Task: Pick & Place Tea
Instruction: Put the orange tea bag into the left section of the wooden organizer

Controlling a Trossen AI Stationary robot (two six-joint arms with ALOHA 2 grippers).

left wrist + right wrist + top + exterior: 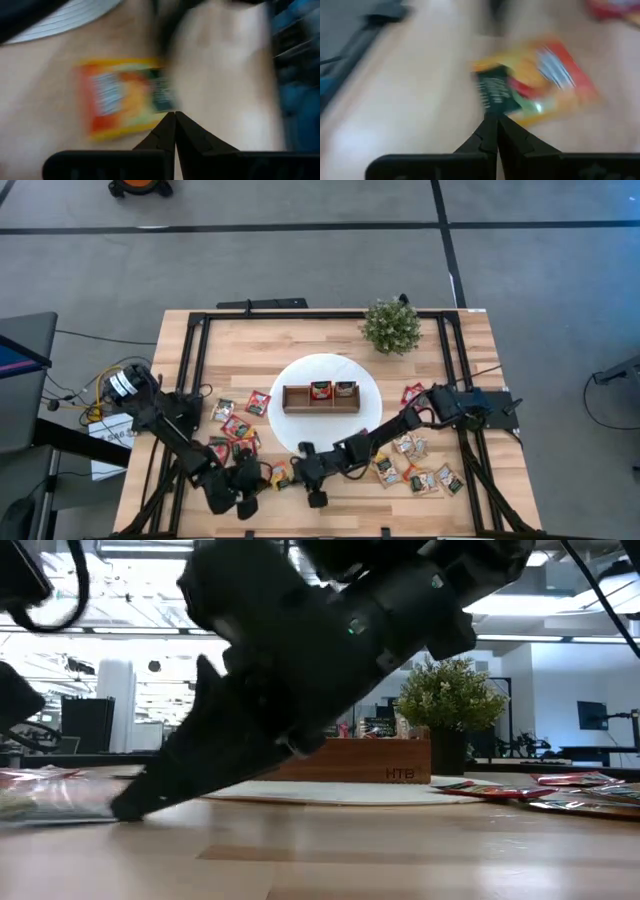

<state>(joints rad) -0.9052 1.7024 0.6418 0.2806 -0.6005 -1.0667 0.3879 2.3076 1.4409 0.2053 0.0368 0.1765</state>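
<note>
**Both claws low at the front edge**

High view: the right claw (300, 467) reaches across, fingers pressed together beside a yellow-orange sachet (281, 473) on the surface (330, 340). The left claw (255, 477) is beside it, fully closed.

Right wrist view: the fingertips (491, 131) are beside the sachet's (540, 80) dark edge.

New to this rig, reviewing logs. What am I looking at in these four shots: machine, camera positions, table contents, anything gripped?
Two dark robot arms work at a wooden table. One camera looks straight down, one sits at table height, and one rides on each wrist.

Centre: a white disc carrying a wooden three-compartment box, with a small plant behind. Tea sachets lie scattered on both sides.

The right gripper is shut beside the dark edge of a yellow-orange sachet near the table's front edge. The left gripper is shut beside the same sachet; both hold nothing.
</note>
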